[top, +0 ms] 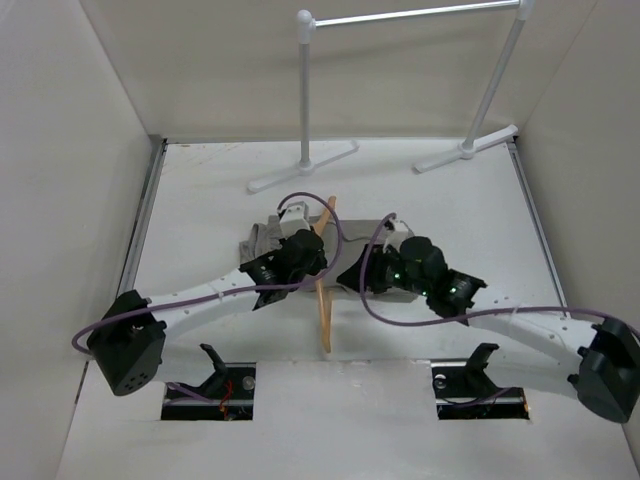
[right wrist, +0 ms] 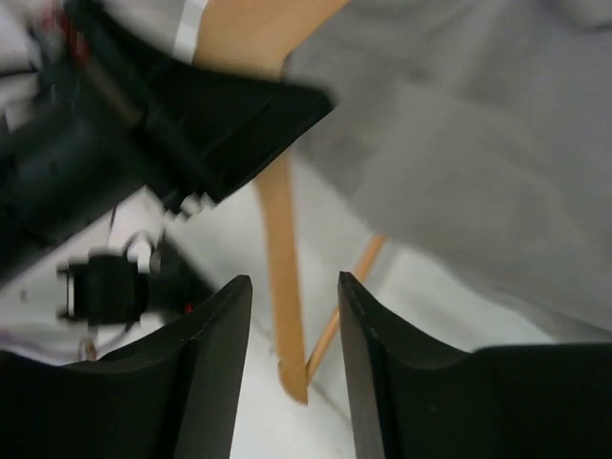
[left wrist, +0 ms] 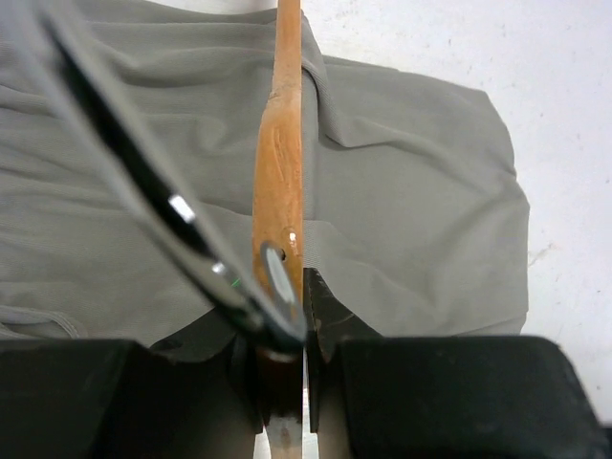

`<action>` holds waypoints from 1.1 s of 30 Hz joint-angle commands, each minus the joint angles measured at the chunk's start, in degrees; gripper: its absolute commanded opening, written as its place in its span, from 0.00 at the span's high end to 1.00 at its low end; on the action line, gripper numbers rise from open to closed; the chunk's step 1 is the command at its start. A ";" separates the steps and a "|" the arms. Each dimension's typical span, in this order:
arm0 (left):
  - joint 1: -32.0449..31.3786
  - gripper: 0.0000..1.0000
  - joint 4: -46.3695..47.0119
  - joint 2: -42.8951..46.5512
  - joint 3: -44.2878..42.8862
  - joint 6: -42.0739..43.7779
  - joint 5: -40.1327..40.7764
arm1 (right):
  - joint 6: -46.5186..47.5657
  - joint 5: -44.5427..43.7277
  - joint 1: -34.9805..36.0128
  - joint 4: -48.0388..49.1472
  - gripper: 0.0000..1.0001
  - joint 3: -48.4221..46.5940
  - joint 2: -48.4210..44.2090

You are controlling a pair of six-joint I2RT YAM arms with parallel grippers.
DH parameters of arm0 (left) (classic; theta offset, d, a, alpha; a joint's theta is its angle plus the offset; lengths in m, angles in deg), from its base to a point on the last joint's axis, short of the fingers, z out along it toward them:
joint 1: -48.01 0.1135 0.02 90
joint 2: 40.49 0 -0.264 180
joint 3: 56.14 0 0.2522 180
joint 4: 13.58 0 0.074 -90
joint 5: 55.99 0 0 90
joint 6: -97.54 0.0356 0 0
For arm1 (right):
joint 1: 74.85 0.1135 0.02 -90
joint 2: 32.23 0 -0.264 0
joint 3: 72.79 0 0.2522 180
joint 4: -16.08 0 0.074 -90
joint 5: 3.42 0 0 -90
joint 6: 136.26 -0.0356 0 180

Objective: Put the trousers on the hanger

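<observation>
One light tan wooden hanger (top: 325,300): clamped in left gripper (left wrist: 304,306), mid-table.
One pair of soft grey-taupe cloth trousers (left wrist: 411,191): spread beneath hanger.
Right gripper (right wrist: 295,282): jaws set apart.
Room: white table (top: 450,190) shown beyond trousers.

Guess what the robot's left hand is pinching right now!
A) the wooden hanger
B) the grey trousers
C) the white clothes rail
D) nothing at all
A: in the left wrist view, the left gripper has its two fingers closed on the tan wooden hanger. The grey trousers lie spread out behind it, not between the fingers.
</observation>
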 commanded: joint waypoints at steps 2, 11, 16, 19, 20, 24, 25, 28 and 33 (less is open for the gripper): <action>-1.86 0.90 -1.96 0.13 -5.87 1.22 2.69 | -1.69 -1.08 7.96 13.69 0.35 -0.54 6.02; -2.21 0.91 -7.85 1.18 -10.71 -0.36 2.52 | -0.73 -4.87 13.69 19.15 0.33 -4.24 15.97; -2.21 0.91 -9.96 2.06 -12.30 -2.55 2.34 | -2.13 -7.41 15.00 23.55 0.44 -2.66 16.76; -1.77 0.91 -11.37 2.59 -13.52 -4.32 1.29 | -2.66 -8.12 15.18 25.39 0.57 -1.78 16.85; -1.68 0.91 -11.90 2.76 -14.05 -4.67 1.11 | -3.01 -8.12 15.18 25.83 0.64 -1.61 16.76; -1.59 0.90 -13.48 3.38 -16.25 -5.46 1.11 | -4.50 -8.21 15.18 27.50 0.84 -0.64 14.05; -1.51 0.88 -13.83 3.55 -16.69 -5.81 1.11 | -5.03 -8.21 15.18 28.12 0.87 -0.29 13.08; -1.42 0.72 -14.01 5.04 -17.83 -7.39 0.85 | -6.87 -7.95 14.92 29.61 0.93 0.59 9.74; -1.07 0.41 -14.19 7.68 -20.47 -7.66 0.58 | -7.49 -8.38 13.17 29.27 0.96 1.12 2.71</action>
